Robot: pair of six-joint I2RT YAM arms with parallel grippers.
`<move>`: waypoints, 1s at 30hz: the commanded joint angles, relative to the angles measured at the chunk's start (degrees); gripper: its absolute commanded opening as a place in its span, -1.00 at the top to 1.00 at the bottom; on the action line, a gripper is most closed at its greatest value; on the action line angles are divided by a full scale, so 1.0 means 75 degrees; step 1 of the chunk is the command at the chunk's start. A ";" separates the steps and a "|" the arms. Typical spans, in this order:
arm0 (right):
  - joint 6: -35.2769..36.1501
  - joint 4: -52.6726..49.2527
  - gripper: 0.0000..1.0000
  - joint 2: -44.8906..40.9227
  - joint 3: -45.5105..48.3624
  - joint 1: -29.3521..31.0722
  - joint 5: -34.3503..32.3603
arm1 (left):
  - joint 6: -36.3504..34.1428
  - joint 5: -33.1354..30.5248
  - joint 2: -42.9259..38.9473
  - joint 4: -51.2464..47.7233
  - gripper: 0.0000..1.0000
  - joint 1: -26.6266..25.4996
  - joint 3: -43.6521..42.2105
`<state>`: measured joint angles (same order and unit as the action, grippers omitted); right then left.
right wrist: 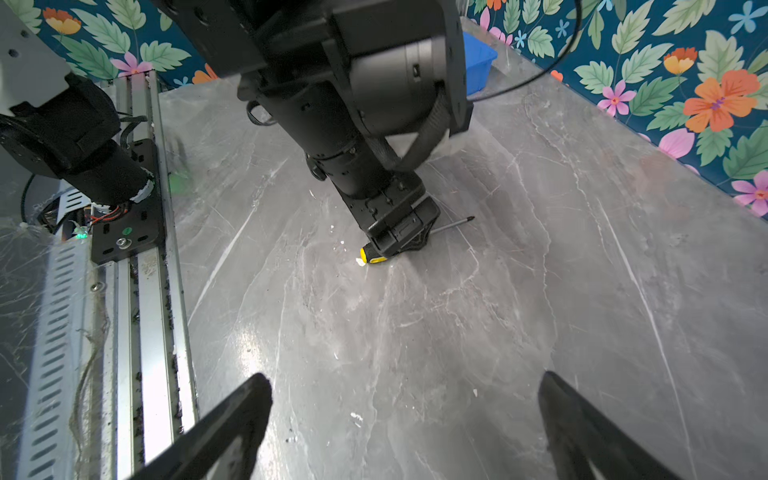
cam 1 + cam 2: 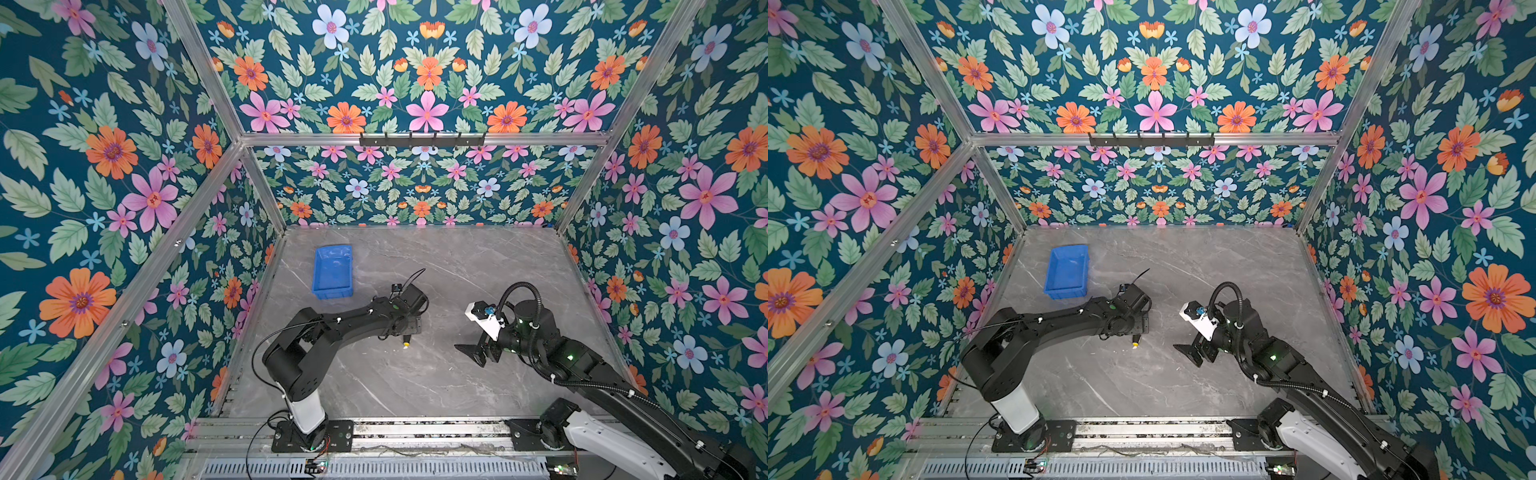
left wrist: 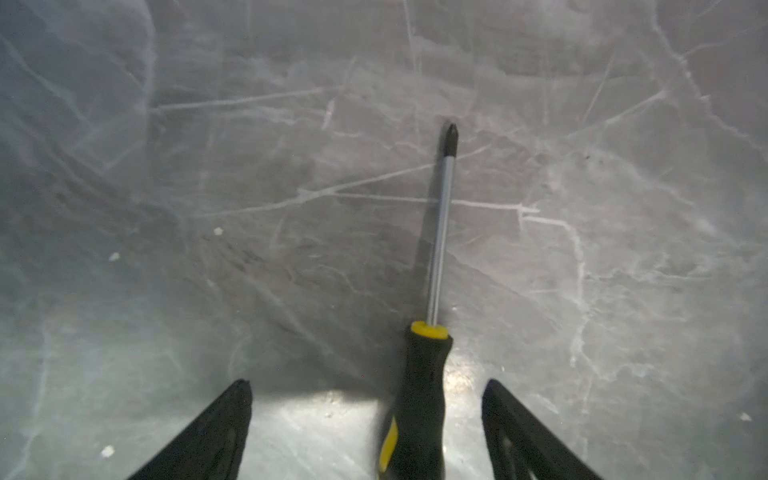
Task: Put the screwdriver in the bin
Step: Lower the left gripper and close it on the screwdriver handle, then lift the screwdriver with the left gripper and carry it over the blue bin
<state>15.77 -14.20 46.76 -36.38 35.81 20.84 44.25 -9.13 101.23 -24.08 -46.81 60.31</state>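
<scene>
While the left gripper [image 3: 368, 384] stands open astride the screwdriver [image 3: 428, 374], neither finger touches the handle, which lies flat on the table [image 2: 457, 270] toward its front edge, nearer 1 finger than the other. That finger would likely strike first and roll the round handle aside. The bin [image 2: 316, 270] waits by the left edge, well apart; the right gripper [image 2: 471, 355], open too, holds nothing.

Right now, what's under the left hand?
The screwdriver, flat on the table, handle within the open left hand. In both top views the arm covers all but its yellow end.
</scene>
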 commanded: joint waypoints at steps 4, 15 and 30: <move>0.0128 0.0111 -0.99 0.0000 -0.0035 0.0004 0.0101 | 0.0175 0.0226 0.0499 -0.0655 -0.47 -0.0061 0.0280; 0.0076 0.0048 -0.98 -0.0284 0.0078 -0.0001 0.0087 | 0.0312 0.0181 0.0813 -0.0902 0.53 -0.0323 0.0430; 0.0013 0.0487 -0.99 -0.0269 -0.0005 0.0005 0.0212 | 0.0346 -0.0725 -0.0063 -0.1543 1.00 -0.0345 0.0948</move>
<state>15.51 -13.34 44.14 -35.66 35.79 21.08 46.30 -12.23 102.04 -32.69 -49.50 66.37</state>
